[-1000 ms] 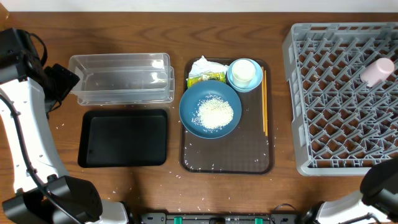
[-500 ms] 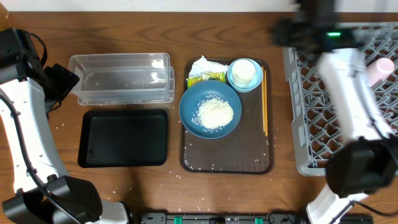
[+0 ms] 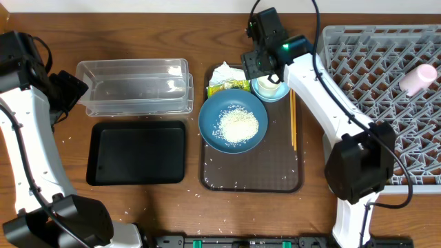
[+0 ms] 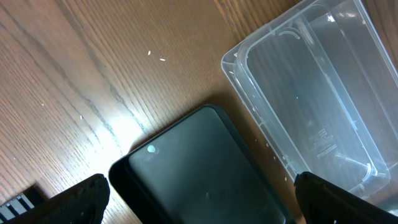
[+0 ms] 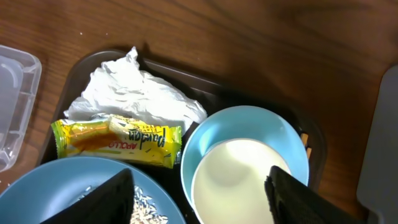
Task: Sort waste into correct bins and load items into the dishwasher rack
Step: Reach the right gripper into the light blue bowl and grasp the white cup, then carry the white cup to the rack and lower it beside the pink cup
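Right gripper (image 5: pixel 199 186) spread, empty, over white cup (image 5: pixel 242 180) in small light-blue bowl (image 5: pixel 245 124), far-right corner of brown tray (image 3: pixel 251 176); off-centre pinch could drag bowl, topple cup

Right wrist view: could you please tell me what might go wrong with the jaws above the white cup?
1. The small white cup sits nested in the small light-blue bowl; the jaws might catch both rims or drag the bowl up.
2. The large dark-blue bowl of loose rice lies right beside; a bump could scatter grains.
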Controlling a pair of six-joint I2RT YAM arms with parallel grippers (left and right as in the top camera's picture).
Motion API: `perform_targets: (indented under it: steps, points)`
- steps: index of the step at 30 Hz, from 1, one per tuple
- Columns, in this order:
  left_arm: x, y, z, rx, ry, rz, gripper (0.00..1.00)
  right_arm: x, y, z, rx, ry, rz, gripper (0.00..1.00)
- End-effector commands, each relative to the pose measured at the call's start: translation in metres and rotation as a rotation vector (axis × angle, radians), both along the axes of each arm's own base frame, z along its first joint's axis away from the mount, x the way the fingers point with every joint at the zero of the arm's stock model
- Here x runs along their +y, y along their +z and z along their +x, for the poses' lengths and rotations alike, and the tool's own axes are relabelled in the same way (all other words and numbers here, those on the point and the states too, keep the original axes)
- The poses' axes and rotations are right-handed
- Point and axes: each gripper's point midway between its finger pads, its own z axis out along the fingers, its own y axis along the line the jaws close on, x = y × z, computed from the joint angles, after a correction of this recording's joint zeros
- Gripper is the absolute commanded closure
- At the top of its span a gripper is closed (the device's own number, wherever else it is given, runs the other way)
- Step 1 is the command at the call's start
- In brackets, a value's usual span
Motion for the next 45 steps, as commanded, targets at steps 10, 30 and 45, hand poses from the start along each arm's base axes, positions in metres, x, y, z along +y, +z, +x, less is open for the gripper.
perform_targets:
  steps: [10,30,45]
  points:
    - [0.002,0.009,-0.001,-0.023,0.014,0.013,0.02,-0.002,-0.046,0.000,0.106,-0.075,-0.017,0.48]
    - [0.002,0.009,-0.001,-0.023,0.014,0.013,0.02,-0.009,-0.069,-0.021,0.190,-0.111,-0.041,0.71]
    - [0.002,0.009,-0.001,-0.023,0.014,0.013,0.02,-0.006,-0.033,-0.012,0.127,-0.118,-0.002,0.99]
